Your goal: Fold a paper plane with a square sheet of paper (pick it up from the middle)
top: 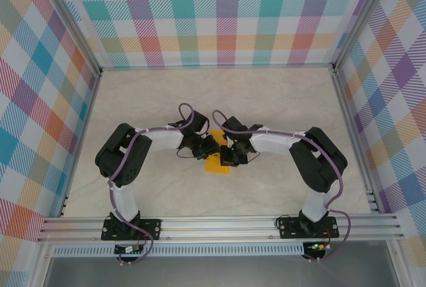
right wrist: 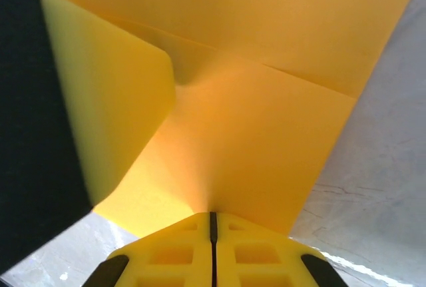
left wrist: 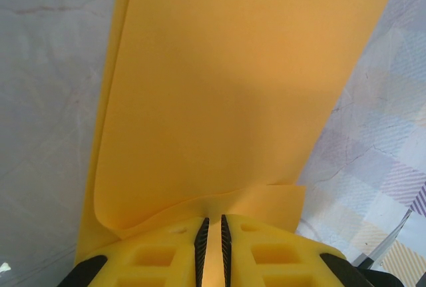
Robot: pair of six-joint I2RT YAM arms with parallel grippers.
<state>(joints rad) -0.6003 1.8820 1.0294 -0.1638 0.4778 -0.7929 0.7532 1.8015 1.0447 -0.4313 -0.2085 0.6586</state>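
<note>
Closest to the left wrist camera is the left gripper (left wrist: pixel 213 237). Its jaws are slightly open, with the near edge of the sheet (left wrist: pixel 226 100) between them. From there the orange-yellow paper runs away from me in a broad band. A second layer curls up along its left side, and a short flap pokes out to the right, just beyond the pads. Pale marbled bench (left wrist: pixel 40 100) shows on the left of the paper.

On the right wrist camera I see the right gripper (right wrist: pixel 213 224) with its jaws clenched tight together. The sheet (right wrist: pixel 266 140) comes straight out of the seam between them, so I read that as a grip on the paper. A straight folded edge crosses the sheet on a slant, with one layer lying over another. A big yellow finger backed in black stands at the left of that view, touching the paper.

From above, both arms bend inward and the left gripper (top: pixel 210 147) and right gripper (top: pixel 231 153) meet near mid-bench (top: pixel 279 100), almost touching. The sheet (top: pixel 217 166) peeks out on their near side, partly hidden under them. I cannot tell whether it is lifted or lying flat.
</note>
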